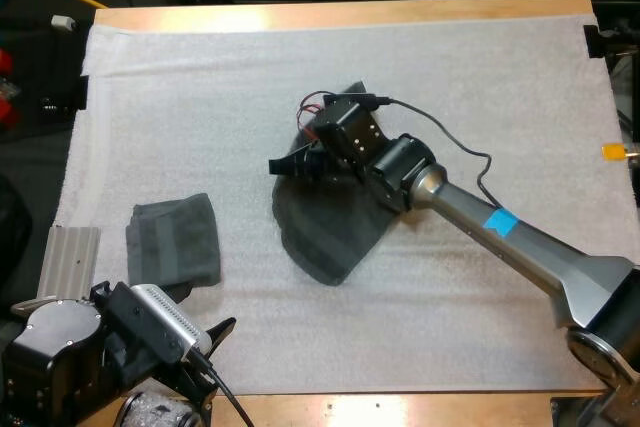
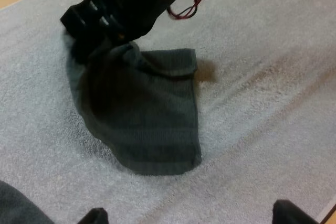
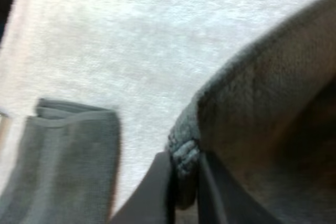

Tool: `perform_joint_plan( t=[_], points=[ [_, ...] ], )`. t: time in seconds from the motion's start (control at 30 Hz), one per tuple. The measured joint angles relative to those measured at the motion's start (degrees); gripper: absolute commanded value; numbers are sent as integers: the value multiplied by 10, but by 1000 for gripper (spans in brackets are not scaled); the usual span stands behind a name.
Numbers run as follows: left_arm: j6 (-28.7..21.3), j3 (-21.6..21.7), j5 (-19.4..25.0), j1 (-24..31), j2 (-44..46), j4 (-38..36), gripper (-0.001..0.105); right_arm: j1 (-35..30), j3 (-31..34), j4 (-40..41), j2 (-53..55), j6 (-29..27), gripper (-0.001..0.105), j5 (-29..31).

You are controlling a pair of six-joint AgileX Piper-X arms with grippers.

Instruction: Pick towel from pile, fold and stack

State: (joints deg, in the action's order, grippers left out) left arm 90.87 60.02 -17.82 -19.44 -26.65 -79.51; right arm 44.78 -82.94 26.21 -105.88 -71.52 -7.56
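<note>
Grey-green towel point(image 1: 325, 232) sits mid-mat with one edge pinched in the right gripper point(image 1: 293, 163). In the right wrist view both black fingers point(image 3: 157, 187) press a rolled bit of hem from either side, with fabric bunched between them. The pinched corner is lifted off the white mat point(image 1: 450, 77). The rest of the cloth drapes down from the jaws and lies spread on the mat toward the near side, its lower edge rounded. The left wrist view shows the same grip from the other side: that gripper is at the far corner of the towel point(image 2: 147, 124), with a flap folded over just below it.

Folded towel point(image 1: 175, 239) lies flat near the mat's left edge, well apart from the held one and not touching the fingertips.

Left gripper point(image 1: 208, 355) hangs over the mat's near-left corner, just on the near side of the folded towel — fingers point(image 2: 294, 213) wide apart, gripping nothing.

Ribbed grey plate point(image 1: 68, 257) lies over the mat's left edge.
</note>
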Motion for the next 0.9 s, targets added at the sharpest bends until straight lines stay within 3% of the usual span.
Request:
perform_joint_plan(
  t=[0.1,0.13,0.17,0.5,0.9],
  points=[
    [0,0,0,0,0,0,59,0,0,-14,0,0,80,-24],
    [0,0,0,0,0,0,59,0,0,-18,0,0,90,-30],
    [0,0,0,0,0,0,59,0,0,-17,0,-1,91,-35],
    [0,0,0,0,0,0,59,0,0,85,38,-36,63,-73],
    [0,0,0,0,0,0,59,0,0,285,73,-73,63,-74]
  ],
)
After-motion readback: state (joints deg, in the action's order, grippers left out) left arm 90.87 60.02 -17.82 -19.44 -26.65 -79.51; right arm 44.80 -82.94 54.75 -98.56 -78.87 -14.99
